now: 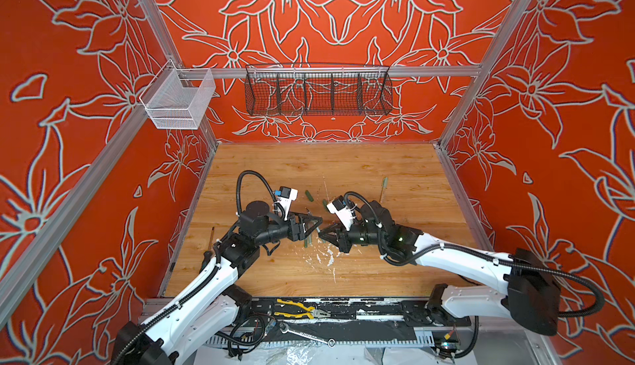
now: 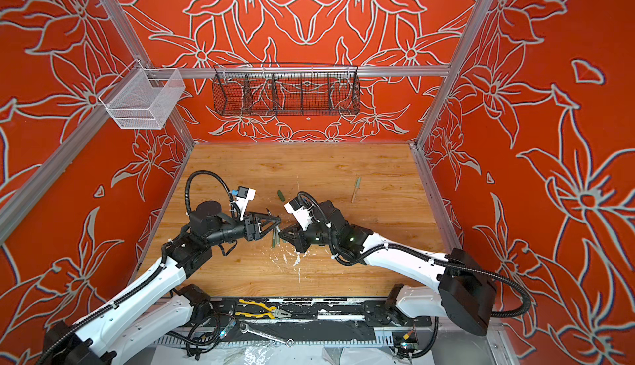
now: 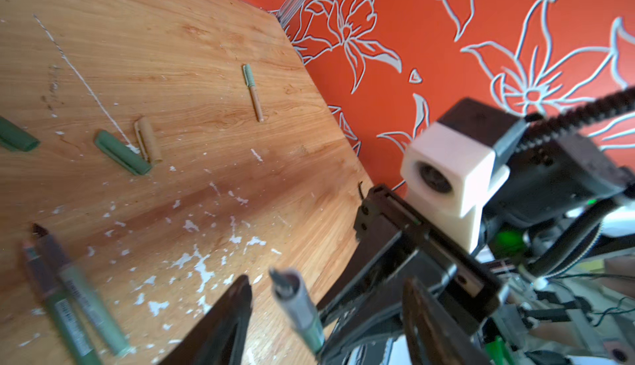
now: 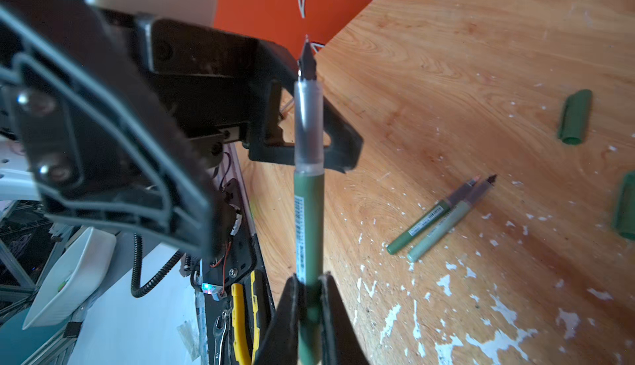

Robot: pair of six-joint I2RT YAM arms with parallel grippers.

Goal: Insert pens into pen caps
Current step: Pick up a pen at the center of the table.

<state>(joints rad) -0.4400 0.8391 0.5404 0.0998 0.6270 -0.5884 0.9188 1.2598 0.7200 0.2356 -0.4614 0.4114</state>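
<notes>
The right gripper (image 4: 307,298) is clamped tight on the rear end of a green pen (image 4: 309,208), holding it above the middle of the wooden surface (image 1: 378,260) with its dark pointed tip aimed left. The left gripper (image 3: 328,281) faces it from the left with its jaws partly apart. In the left wrist view the tip end of the held pen sits between the two fingers, with a gap showing on each side, so this gripper grips nothing. Two more green pens (image 4: 441,219), one darker and one paler, lie side by side on the surface just under the meeting fingertips, among flecks of white. Farther back lies a green cap (image 3: 122,152) with a tan cap (image 3: 148,140) just beside it, and a second green cap (image 3: 17,138) lies a little to their left. Well apart, toward the far right of the surface, rests a tan pen (image 1: 382,193) with a pale green cap (image 1: 385,181) on its far end.
</notes>
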